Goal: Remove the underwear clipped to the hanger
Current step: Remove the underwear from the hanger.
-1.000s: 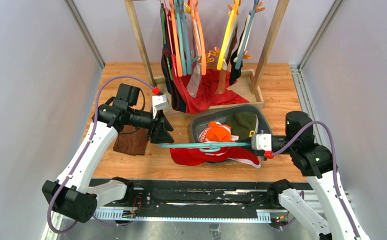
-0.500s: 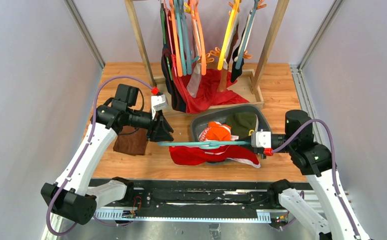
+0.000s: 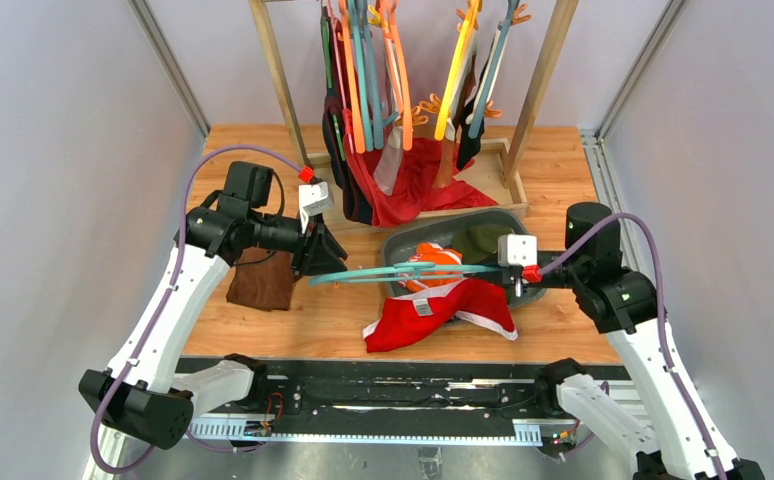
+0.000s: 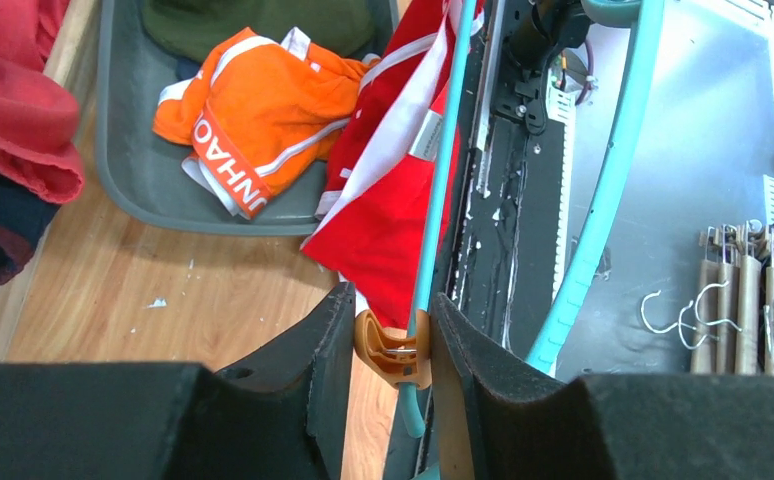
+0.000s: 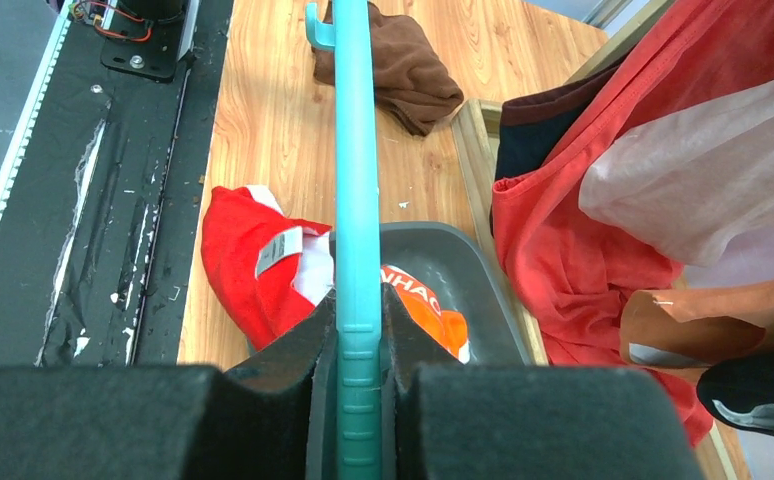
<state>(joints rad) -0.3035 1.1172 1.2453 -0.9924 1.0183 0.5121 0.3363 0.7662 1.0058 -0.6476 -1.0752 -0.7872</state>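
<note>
Red briefs (image 3: 443, 312) with white trim now lie lower and nearer the table's front edge than a second ago. Then they lay bunched under the bar against the bin's front; now they spread in front of the gray bin (image 3: 395, 250), with a white label showing. Their long axis runs left to right across the table (image 3: 293, 320), and they are no longer joined to the teal hanger (image 3: 403, 271).

The hanger has risen and tilted. Its bar also runs left to right, with the right end farther from the camera than before and the left end nearer.

The left gripper (image 4: 391, 310) has narrowed, and its fingers now press both sides of the orange clip (image 4: 391, 352) on the bar. The right gripper (image 5: 359, 310) stays clamped on the hanger's right end and has shifted back over the bin.

Orange briefs (image 3: 436, 262) lie inside the bin, where they were.
</note>
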